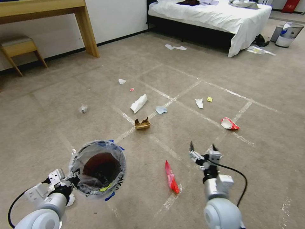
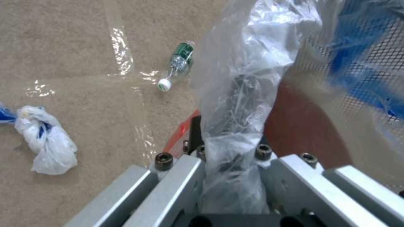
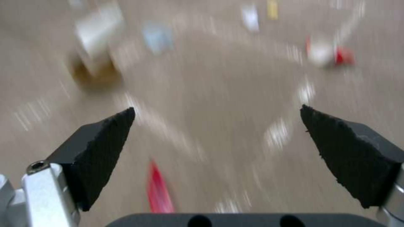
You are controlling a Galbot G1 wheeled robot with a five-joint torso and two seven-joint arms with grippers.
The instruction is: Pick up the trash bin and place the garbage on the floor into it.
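With rim pinched by left gripper, trash bin held lower left, mouth up; right gripper spread wide beside red wrapper, lower centre.

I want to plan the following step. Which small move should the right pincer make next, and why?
Probably lower the right pincer toward the red wrapper lying on the floor just to its left. Its jaws are open and empty, and the left pincer already holds the trash bin by its rim nearby.
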